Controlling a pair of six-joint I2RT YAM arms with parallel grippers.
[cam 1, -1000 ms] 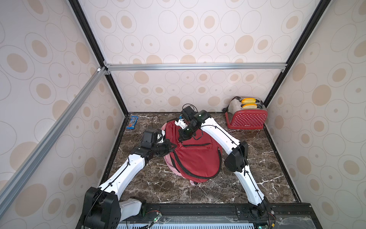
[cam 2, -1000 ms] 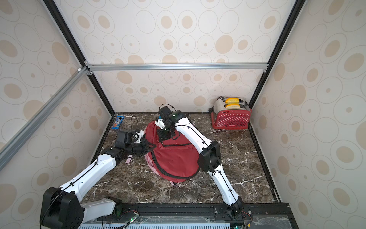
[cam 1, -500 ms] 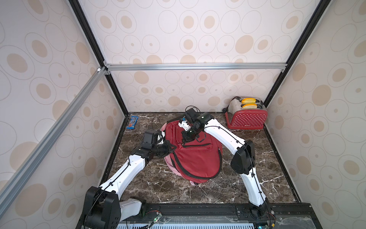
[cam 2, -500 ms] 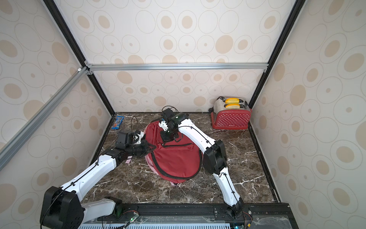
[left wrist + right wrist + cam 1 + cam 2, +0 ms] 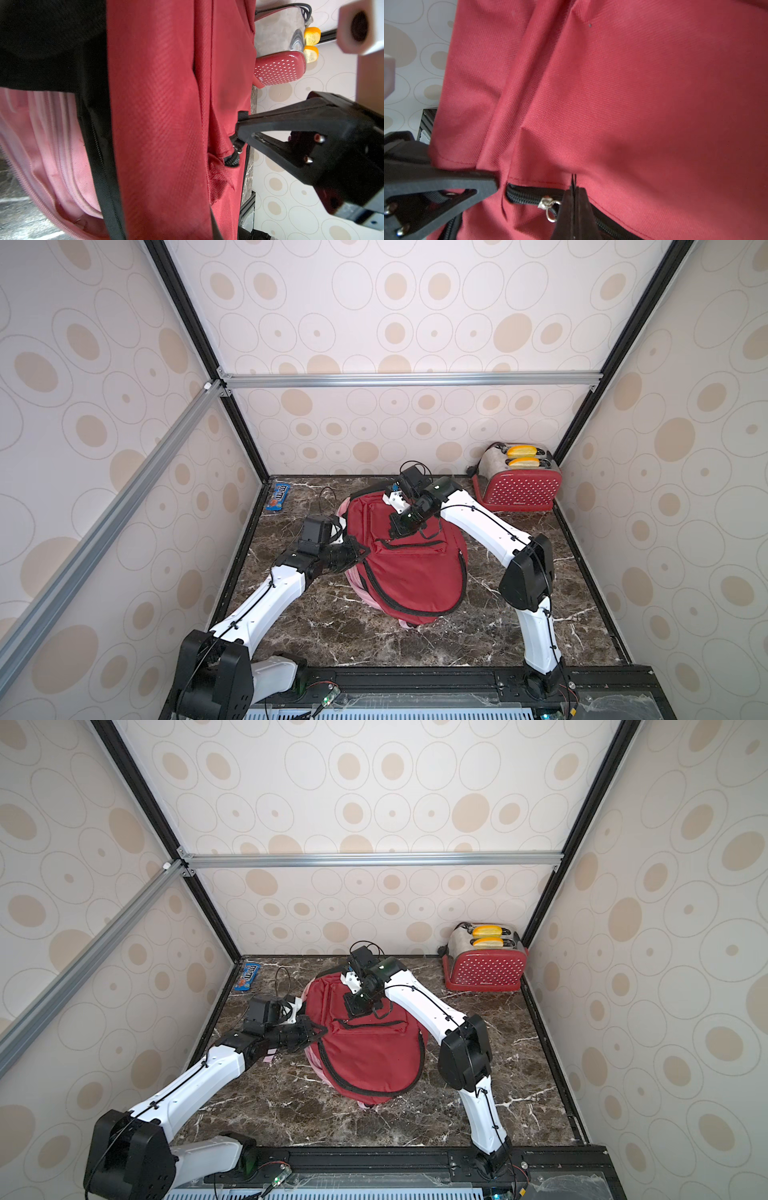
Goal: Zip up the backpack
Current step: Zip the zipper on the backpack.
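In both top views, backpack (image 5: 415,572) lies central on table (image 5: 573,605); left gripper (image 5: 361,551) clamped shut on its edge.
Left wrist: right gripper (image 5: 239,129) meets zipper pull (image 5: 238,146).
Right wrist: its jaws are shut beside the pull. Advise a steady, straight draw, fabric taut.

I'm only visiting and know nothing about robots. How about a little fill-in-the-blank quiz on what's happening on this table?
The backpack is coloured ____.
The toaster holds ____ yellow slices in its slots.
The right gripper is ____ beside the zipper pull.
Missing words: red; two; shut.
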